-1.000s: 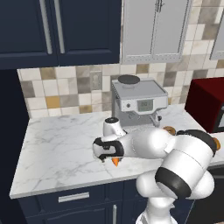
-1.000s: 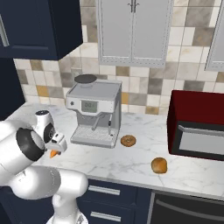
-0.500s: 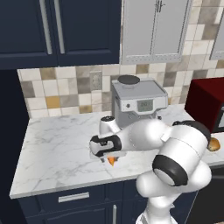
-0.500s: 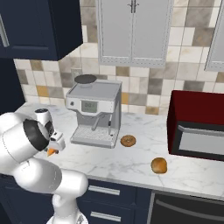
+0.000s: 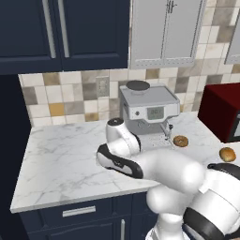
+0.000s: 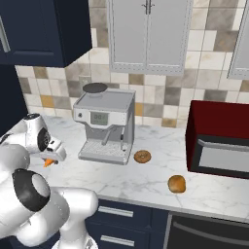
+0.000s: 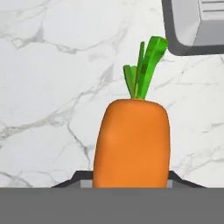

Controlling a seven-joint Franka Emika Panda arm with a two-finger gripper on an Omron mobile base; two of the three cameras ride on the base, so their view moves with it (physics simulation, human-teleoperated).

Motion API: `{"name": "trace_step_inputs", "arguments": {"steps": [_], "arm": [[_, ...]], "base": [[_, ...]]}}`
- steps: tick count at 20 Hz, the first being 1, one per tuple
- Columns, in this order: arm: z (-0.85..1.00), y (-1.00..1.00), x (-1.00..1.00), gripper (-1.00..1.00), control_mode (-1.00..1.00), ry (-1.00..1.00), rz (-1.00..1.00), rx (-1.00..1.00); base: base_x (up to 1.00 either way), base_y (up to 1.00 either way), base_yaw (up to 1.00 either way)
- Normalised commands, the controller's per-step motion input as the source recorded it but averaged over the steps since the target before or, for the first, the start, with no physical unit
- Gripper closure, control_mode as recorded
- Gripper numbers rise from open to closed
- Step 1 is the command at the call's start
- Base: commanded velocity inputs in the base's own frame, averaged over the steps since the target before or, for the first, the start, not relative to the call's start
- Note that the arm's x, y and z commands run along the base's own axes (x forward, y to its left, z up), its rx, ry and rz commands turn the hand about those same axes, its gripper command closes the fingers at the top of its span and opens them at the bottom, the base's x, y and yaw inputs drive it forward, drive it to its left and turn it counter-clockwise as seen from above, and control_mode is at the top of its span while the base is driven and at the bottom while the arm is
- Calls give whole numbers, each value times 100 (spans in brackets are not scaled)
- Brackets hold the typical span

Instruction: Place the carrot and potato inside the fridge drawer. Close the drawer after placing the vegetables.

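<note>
Carrot (image 7: 131, 142) clamped between gripper (image 6: 50, 159) fingers, lifted above counter (image 6: 146, 180) left part. Potato (image 6: 177, 184) untouched near counter front edge. Both placements and drawer closing left.

You've got the coffee machine (image 6: 106, 125) at the back of the counter (image 6: 146, 177), the donut (image 6: 142, 156) just right of it, the potato (image 6: 177, 184) nearer the front edge, the microwave (image 6: 219, 138) far right, and the carrot (image 7: 132, 142) over the counter, left of the machine.
</note>
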Motion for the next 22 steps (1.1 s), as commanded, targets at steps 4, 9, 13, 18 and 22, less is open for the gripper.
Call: {"name": "trace_step_inputs", "arguments": {"steps": [4, 9, 13, 18, 22], "arm": [[100, -24, -64, 100, -100, -26, 0, 1], [96, -60, -64, 100, -100, -20, 0, 3], [62, -74, -60, 100, -100, -17, 0, 1], [55, -67, -53, 100, -100, -12, 0, 1], [31, -47, -18, 100, -100, -2, -1, 2]], "base": [[0, 0, 0], [0, 0, 0], [0, 0, 0], [0, 0, 0], [0, 0, 0]]}}
